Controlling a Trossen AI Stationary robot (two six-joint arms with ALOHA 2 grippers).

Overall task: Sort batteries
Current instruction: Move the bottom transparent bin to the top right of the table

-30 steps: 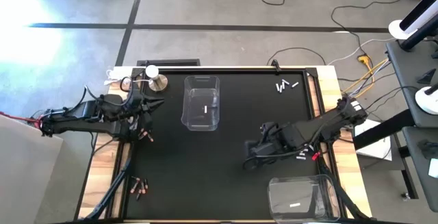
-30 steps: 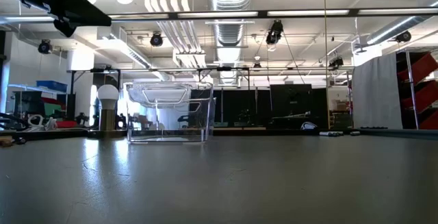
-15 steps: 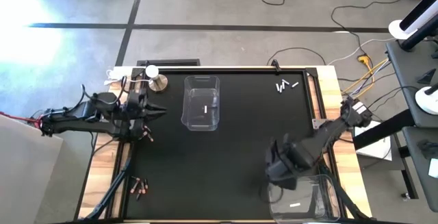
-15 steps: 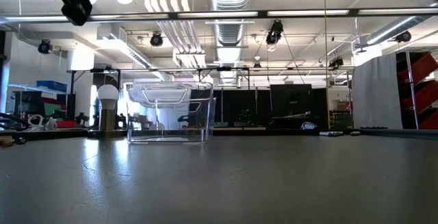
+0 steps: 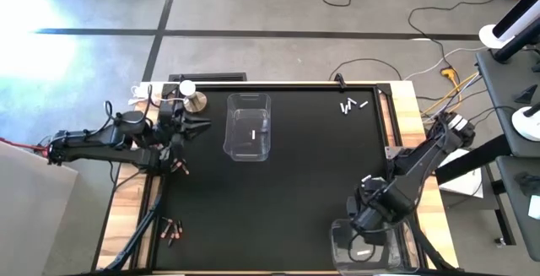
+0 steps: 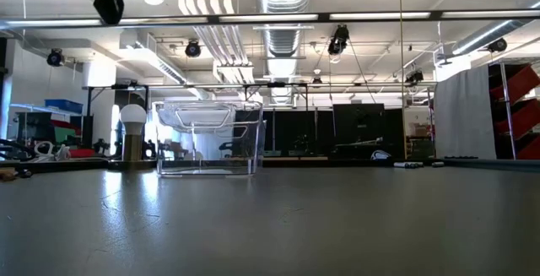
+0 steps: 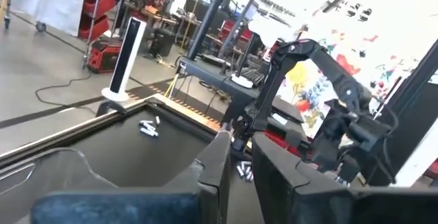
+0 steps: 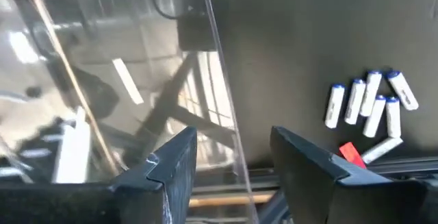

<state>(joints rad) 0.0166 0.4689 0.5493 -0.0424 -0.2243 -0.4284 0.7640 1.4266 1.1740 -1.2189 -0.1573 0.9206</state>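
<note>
My left gripper (image 5: 202, 125) hovers off the table's left side, pointing at the far clear bin (image 5: 249, 107). In its wrist view the gripper (image 7: 241, 162) leaves only a narrow slit, and only white batteries lying beyond show in it. That bin holds only a white label (image 5: 253, 134). My right gripper (image 5: 361, 225) is open above the near right clear bin (image 5: 337, 244), straddling its wall (image 8: 219, 80); only a white label shows inside. Several loose white batteries (image 8: 369, 104) lie beside that bin. More white ones (image 5: 353, 105) lie far right, and copper ones (image 5: 173, 230) lie near left.
A few copper batteries (image 5: 179, 166) lie under my left arm. A small red bit (image 8: 352, 152) sits by the loose white batteries. A silver stand with a white ball (image 5: 192, 99) is at the far left corner. Cables run over the floor beyond the table's far edge.
My right gripper has swung from the middle of the table toward the near right corner and now stands over the near bin. My left gripper has risen and moved slightly toward the far bin.
</note>
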